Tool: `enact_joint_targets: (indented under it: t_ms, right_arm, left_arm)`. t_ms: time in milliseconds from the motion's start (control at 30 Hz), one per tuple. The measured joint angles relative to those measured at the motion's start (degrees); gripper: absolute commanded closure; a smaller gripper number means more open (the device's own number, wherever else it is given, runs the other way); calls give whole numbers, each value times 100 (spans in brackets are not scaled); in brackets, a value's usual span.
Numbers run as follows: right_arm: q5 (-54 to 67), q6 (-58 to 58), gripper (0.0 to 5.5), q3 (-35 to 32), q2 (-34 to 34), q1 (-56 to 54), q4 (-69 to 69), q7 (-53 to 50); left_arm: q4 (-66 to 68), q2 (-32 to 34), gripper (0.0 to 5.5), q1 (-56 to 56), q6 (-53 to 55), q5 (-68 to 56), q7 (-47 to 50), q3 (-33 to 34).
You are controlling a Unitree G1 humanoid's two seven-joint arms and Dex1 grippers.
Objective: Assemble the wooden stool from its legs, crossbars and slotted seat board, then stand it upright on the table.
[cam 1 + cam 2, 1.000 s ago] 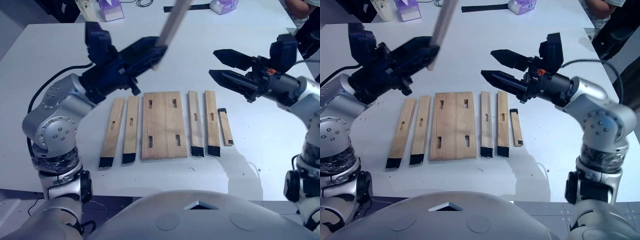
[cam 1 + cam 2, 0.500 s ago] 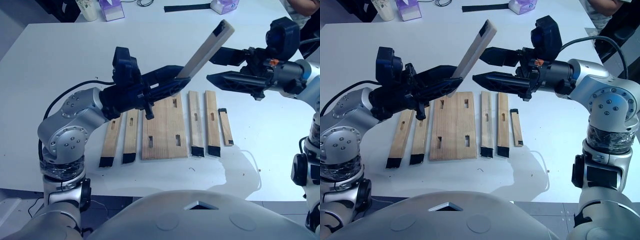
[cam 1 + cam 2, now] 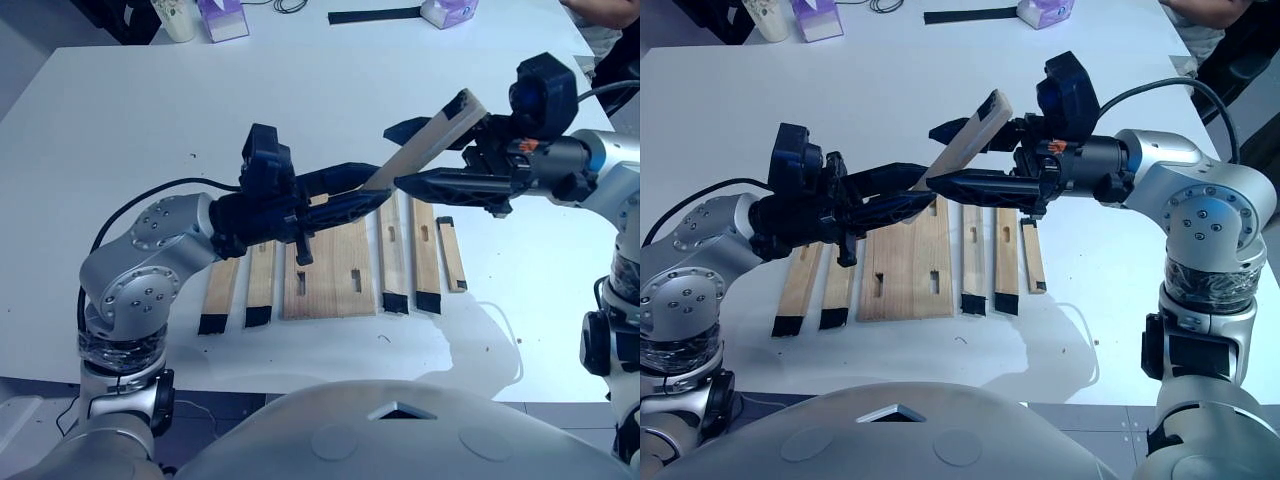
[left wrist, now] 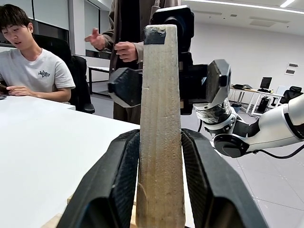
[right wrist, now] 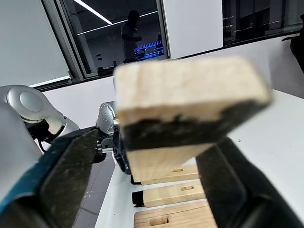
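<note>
Your left gripper (image 3: pixel 368 192) is clamped on the lower end of a wooden slat (image 3: pixel 425 142), which is held in the air above the parts, right of centre in the head view. I can't tell whether it is a leg or a crossbar. Your right gripper (image 3: pixel 394 157) has its fingers spread, one on each side of the slat's upper half. The wrist view shows gaps on both sides, so it is not gripping.

Expect a light, rigid piece of bare wood. It won't bend or crush, but the faces look smooth and it can pivot when pinched at only one end. Grip across the flat faces, below the black tip (image 3: pixel 462 100), and close squarely so the slat doesn't twist out of line.

Its long axis runs diagonally, from the left gripper at the lower left up to the black tip at the upper right. That end points up and away from you, towards the right arm.

Flat on the table (image 3: pixel 120 120), the seat board (image 3: pixel 335 285) lies with its long side running away from you. Two slotted slats (image 3: pixel 218 295) lie to its left and two (image 3: pixel 392 255) to its right, all parallel to it with their black ends nearest you. A short piece (image 3: pixel 452 255) lies furthest right.
</note>
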Motion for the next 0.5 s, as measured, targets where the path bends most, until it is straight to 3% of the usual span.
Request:
enact_joint_targets:
  t_ms: [333, 500]
  right_arm:
    - [-331, -97, 404, 136, -233, 64, -56, 244]
    - [-471, -160, 418, 249, -274, 64, -55, 428]
  left_arm:
    - [20, 168, 416, 1, 18, -147, -54, 0]
    - [-14, 352, 416, 95, 19, -199, -170, -11]
